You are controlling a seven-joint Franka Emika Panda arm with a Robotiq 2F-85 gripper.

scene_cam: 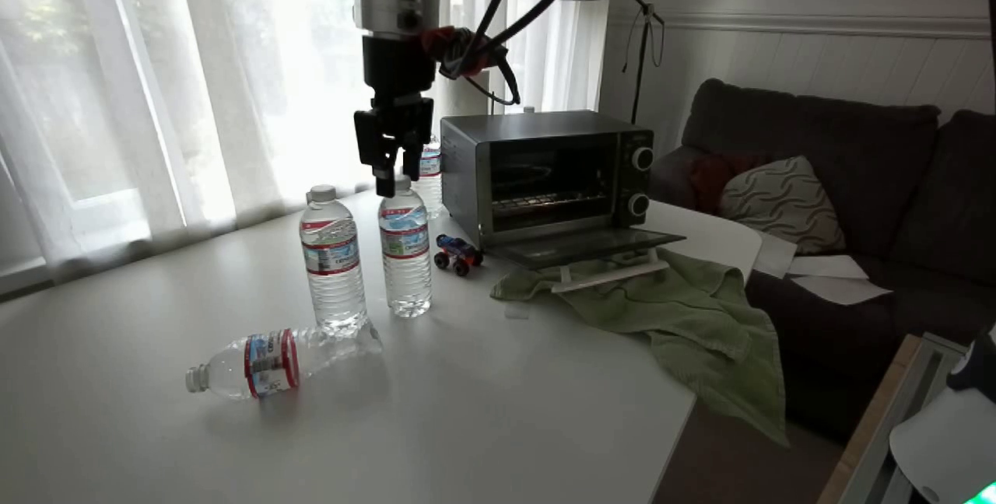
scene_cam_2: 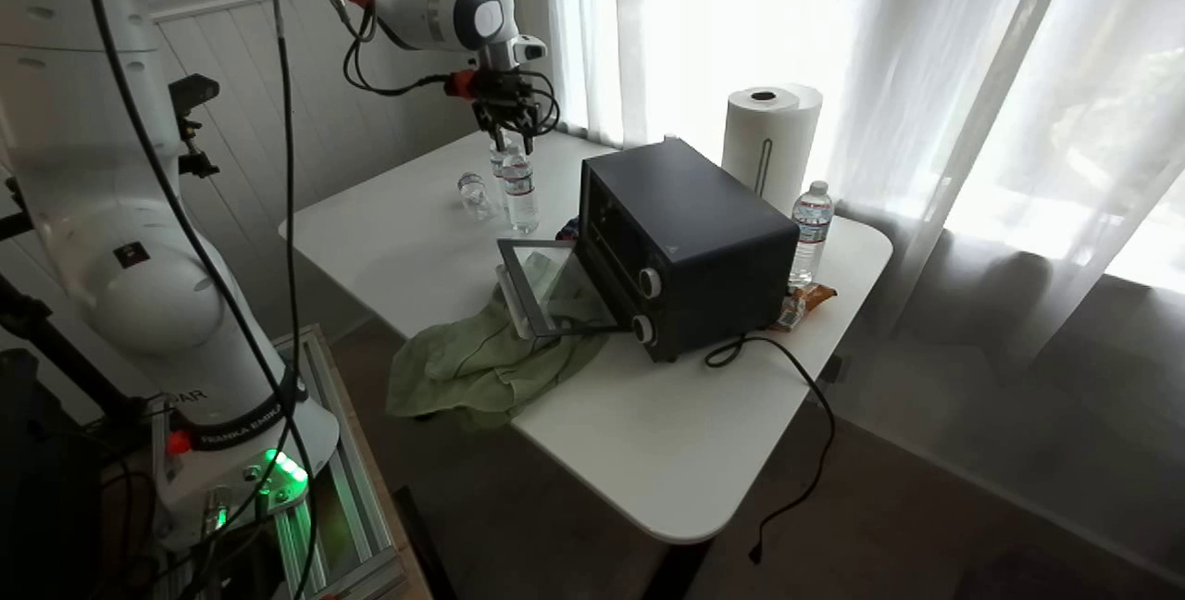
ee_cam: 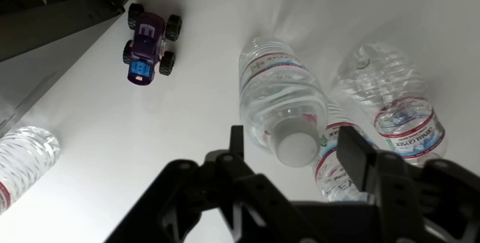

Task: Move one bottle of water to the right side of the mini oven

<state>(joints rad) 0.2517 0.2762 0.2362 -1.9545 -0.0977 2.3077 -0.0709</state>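
The tool [ee_cam: 293, 144] is spread, seemingly around the top of an upright bottle of water [scene_cam: 406, 272]; the mini oven [scene_cam_2: 692, 222] nearby.

Bottle of water [scene_cam_2: 521, 202]: clear, white-capped, upright, toward far edge of surface [scene_cam_2: 648, 433]
Mini oven [scene_cam_2: 694, 202]: dark grey, door down, near right edge

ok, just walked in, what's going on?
The robot arm has its gripper open over an upright water bottle; in the wrist view the cap shows between the jaws with space on both sides, so nothing is held yet. Another upright bottle stands near it and one more bottle lies on its side. The mini oven has its door folded down; a toy truck sits between oven and bottle. Task is one bottle to the oven's right side; this one looks like the pick.
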